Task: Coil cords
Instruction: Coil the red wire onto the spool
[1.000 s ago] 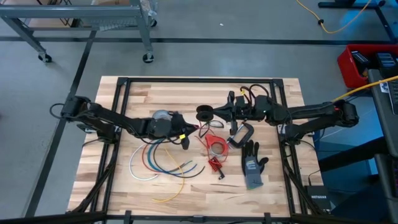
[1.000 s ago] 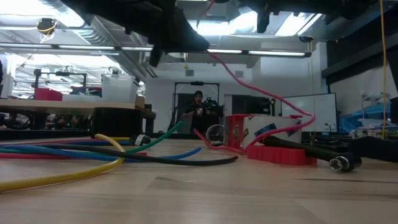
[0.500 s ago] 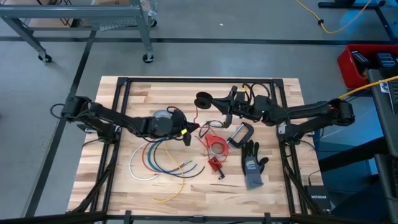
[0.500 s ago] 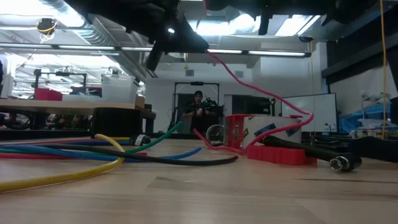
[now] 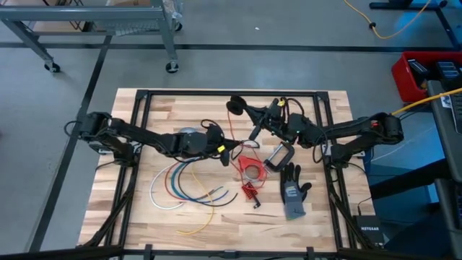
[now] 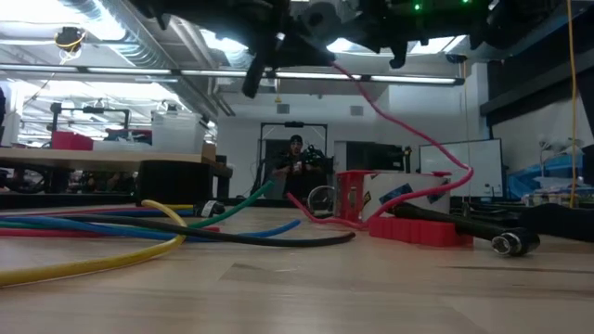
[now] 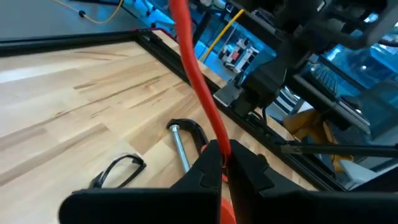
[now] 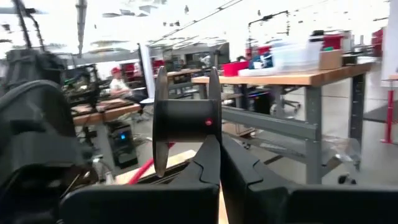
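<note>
We see the left gripper (image 5: pixel 229 153) pinched tight on the red cord (image 7: pixel 198 87) mid-table, fingers (image 7: pixel 208 163) closed around it so the cord runs up taut between them, likely to feed and tension it. The right gripper (image 5: pixel 249 115) is clamped on a black spool (image 5: pixel 235 105) lifted above the table's (image 5: pixel 144 123) far middle; its jaws meet on the spool's thin rim, probably so the cord can wind onto it. The red cord rises from a loose red tangle (image 5: pixel 247 167) up toward the spool. The other cords (image 5: pixel 180 189), white, blue, red, green and yellow, lie curved on the left half, untouched. A clamp (image 5: pixel 278 155) and a glove (image 5: pixel 292 191) sit near the right side, out of the way. Coiling looks barely begun.
</note>
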